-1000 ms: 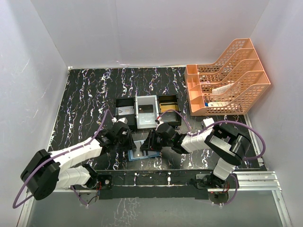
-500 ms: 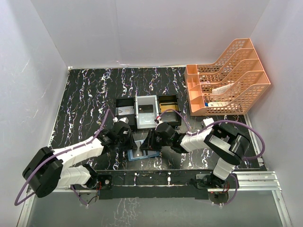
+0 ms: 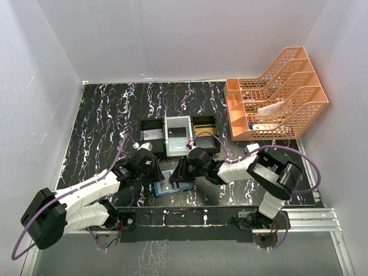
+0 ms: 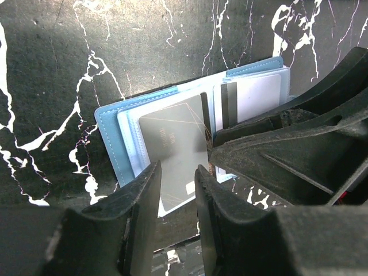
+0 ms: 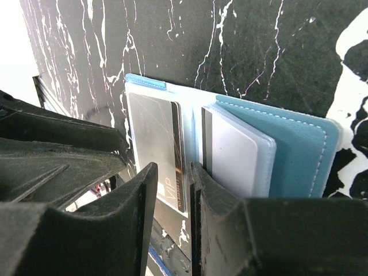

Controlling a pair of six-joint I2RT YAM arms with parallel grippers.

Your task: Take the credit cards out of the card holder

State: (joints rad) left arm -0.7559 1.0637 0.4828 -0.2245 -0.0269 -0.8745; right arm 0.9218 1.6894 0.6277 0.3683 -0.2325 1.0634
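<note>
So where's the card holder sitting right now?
Top view: the card holder lies open on the table near its front edge, between the left gripper and the right gripper, just on the arms' side of the black-and-white tray.

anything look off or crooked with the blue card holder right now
Not really: in the open card holder, a silver-grey card is still in its sleeve, under the fingers of the left hand. Nothing looks spilled or damaged.

On the black, white-veined bench (image 3: 103, 115) an open blue card holder (image 3: 168, 191) is laid near the front; a three-compartment tray (image 3: 177, 118) is set behind it, an orange file rack (image 3: 310, 109) far right.
</note>
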